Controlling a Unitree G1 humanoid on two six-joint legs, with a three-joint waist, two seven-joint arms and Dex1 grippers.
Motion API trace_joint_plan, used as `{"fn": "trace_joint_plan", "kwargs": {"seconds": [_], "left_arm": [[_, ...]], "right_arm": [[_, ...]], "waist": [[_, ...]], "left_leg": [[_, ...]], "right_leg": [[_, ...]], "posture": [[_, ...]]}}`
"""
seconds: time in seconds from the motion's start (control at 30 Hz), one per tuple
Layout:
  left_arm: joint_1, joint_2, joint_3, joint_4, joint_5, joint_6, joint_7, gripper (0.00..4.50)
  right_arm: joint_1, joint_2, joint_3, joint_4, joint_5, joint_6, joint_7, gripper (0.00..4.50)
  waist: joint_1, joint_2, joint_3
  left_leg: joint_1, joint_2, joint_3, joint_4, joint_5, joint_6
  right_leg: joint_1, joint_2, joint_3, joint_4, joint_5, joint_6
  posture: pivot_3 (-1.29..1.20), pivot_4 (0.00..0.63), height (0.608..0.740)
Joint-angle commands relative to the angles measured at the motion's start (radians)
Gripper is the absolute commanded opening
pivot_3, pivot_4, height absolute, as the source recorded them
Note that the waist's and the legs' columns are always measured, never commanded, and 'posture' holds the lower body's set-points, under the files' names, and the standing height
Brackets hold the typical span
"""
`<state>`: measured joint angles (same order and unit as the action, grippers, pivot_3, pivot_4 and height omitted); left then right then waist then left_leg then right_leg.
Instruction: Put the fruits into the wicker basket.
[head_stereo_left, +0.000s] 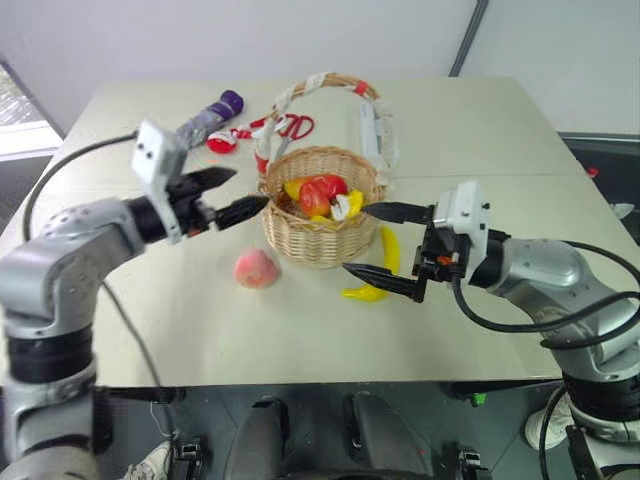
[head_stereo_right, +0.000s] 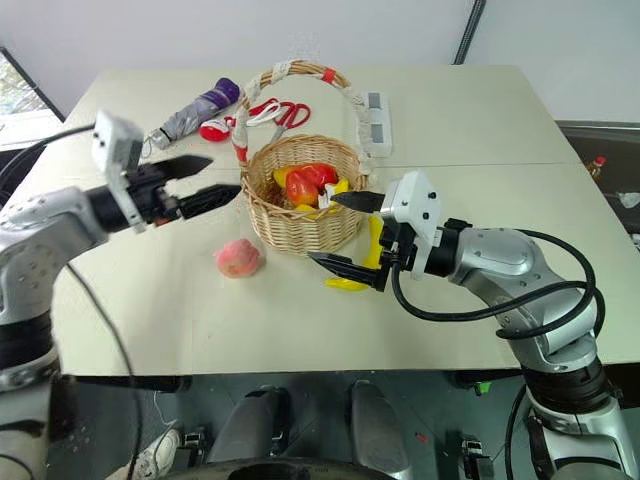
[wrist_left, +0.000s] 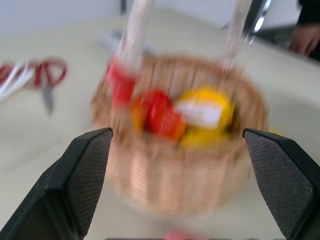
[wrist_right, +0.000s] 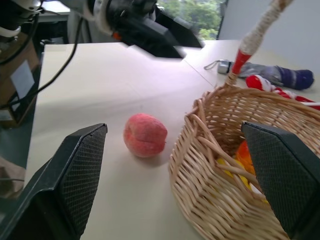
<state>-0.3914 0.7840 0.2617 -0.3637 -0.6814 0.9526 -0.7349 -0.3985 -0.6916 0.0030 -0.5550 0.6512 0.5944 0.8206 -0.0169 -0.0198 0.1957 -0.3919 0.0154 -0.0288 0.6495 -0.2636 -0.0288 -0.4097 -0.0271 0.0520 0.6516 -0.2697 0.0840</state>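
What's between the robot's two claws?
The wicker basket, with red and yellow fruits inside, sits between the open left gripper and open right gripper, as the left eye view shows.

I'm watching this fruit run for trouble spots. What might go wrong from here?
The peach lies loose on the table; a sloppy pinch may roll it away. The banana lies against the wicker basket, beside the open right tool, so reaching for it may shove the basket. The open left tool hangs near the rim and could clip it.
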Motion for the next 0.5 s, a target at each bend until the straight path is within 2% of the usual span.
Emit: {"fn": "trace_joint_plan", "kwargs": {"seconds": [0.03, 0.13, 0.27, 0.43, 0.5], "left_arm": [[0.071, 0.056, -0.016, -0.053, 0.048, -0.038, -0.015, 4.46], [0.113, 0.059, -0.092, -0.063, 0.095, -0.081, -0.016, 4.46], [0.069, 0.012, -0.209, -0.031, 0.14, -0.103, -0.005, 4.46], [0.02, 0.029, -0.381, 0.042, 0.266, -0.155, -0.039, 4.46], [-0.004, 0.019, -0.41, 0.079, 0.295, -0.157, -0.036, 4.46]], "right_arm": [[-0.029, -0.007, -0.003, 0.002, 0.005, -0.015, 0.031, 4.5], [-0.035, -0.009, 0.014, 0.017, -0.01, -0.021, 0.055, 4.5], [-0.039, 0.0, 0.025, 0.023, -0.024, -0.025, 0.059, 4.5], [-0.021, 0.001, 0.022, -0.002, -0.029, -0.014, 0.048, 4.5], [-0.011, 0.002, 0.018, -0.015, -0.027, -0.009, 0.04, 4.5]], "waist": [[0.006, 0.0, 0.0], [0.008, 0.0, 0.0], [0.005, 0.0, 0.0], [-0.003, 0.0, 0.0], [-0.001, 0.0, 0.0]], "left_leg": [[0.0, 0.0, 0.0, 0.0, 0.0, 0.0], [0.0, 0.0, -0.001, 0.0, 0.0, 0.0], [0.0, 0.0, 0.0, 0.0, 0.0, 0.0], [0.0, -0.001, 0.0, 0.0, 0.0, 0.0], [0.0, -0.001, 0.0, 0.0, 0.0, 0.0]], "right_leg": [[0.0, 0.0, 0.0, 0.0, 0.0, 0.0], [0.001, -0.001, -0.001, -0.002, 0.0, 0.0], [0.001, -0.001, -0.001, -0.002, 0.0, 0.0], [0.001, 0.001, 0.0, -0.002, 0.0, 0.0], [0.0, 0.002, -0.001, -0.001, 0.0, 0.0]], "posture": [[0.0, 0.15, 0.74], [0.0, 0.15, 0.74], [0.0, 0.15, 0.74], [0.0, 0.15, 0.74], [0.0, 0.15, 0.74]]}}
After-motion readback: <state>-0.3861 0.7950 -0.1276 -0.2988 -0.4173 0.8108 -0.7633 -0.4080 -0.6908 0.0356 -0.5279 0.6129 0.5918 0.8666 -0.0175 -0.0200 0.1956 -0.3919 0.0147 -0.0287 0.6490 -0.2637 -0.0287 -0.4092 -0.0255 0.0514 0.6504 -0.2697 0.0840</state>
